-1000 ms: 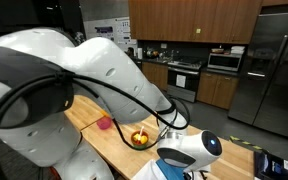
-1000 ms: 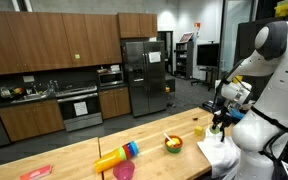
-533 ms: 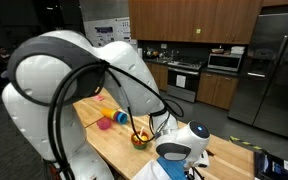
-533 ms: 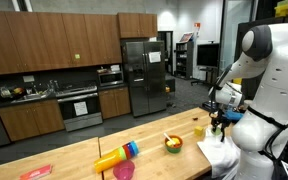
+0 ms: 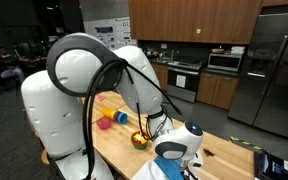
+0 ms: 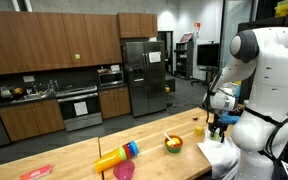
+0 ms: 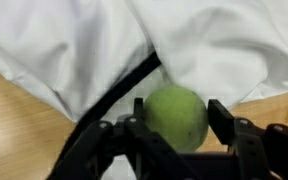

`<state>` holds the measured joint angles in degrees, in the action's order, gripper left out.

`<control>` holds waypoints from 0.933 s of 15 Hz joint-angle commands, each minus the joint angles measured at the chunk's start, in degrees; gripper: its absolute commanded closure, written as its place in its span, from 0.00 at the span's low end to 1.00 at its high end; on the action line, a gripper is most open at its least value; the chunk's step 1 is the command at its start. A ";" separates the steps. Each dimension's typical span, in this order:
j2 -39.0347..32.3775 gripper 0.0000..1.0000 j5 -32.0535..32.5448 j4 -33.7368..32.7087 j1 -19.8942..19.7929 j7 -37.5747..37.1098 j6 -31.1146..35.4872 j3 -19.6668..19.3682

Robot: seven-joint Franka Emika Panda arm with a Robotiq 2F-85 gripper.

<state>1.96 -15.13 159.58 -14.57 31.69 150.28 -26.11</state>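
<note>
Setting: a kitchen with a long wooden desk [image 6: 79, 158]; in an exterior view the white arm [image 6: 269, 60] stands at its right end.
Far left of desk: a flat red thing [image 6: 36, 172], too small to name.
Left of middle: stacked cups [image 6: 117, 157] lying on their side, yellow with a blue end, and a pink bowl [image 6: 123, 171] just in front of them.
Middle: a bowl [image 6: 172, 145] with yellow contents.
Right of the bowl: a small yellow thing [image 6: 198, 129], upright and near the arm.
Right end: a white cloth [image 6: 216, 150] spread on the desk below the pincer [image 6: 219, 122].
Wrist view, left: bare wood at the lower corner and crumpled cloth above it.
Wrist view, centre left: a black cable [image 7: 124, 88] runs slantwise across the cloth.
Ball: a green ball [image 7: 176, 120] sits between the two dark fingers [image 7: 139, 115], over the cloth. Whether it touches the cloth cannot be told.
Pincer state: partly closed, one finger pressed against each side of the ball, gripping it.
Other exterior view: the arm fills the foreground; the bowl [image 5: 137, 140] and cups [image 5: 119, 118] show on the desk behind it.
</note>
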 commanded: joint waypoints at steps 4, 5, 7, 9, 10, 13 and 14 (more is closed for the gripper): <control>-3.02 0.61 2.58 -1.16 -4.01 0.11 -3.39 1.91; -1.77 0.11 1.43 -0.56 -3.60 -0.28 -1.87 2.67; -1.73 0.30 1.51 -0.59 -3.85 -0.32 -2.08 2.90; -1.74 0.18 1.51 -0.59 -3.86 -0.33 -2.08 3.18; -1.74 0.11 1.50 -0.58 -3.83 -0.33 -2.08 3.27; -1.74 0.03 1.50 -0.58 -3.84 -0.33 -2.08 3.31; -1.66 0.01 2.61 -0.58 -3.84 -1.36 -1.95 3.39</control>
<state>0.11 -13.84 159.01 -17.12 31.56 148.30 -23.98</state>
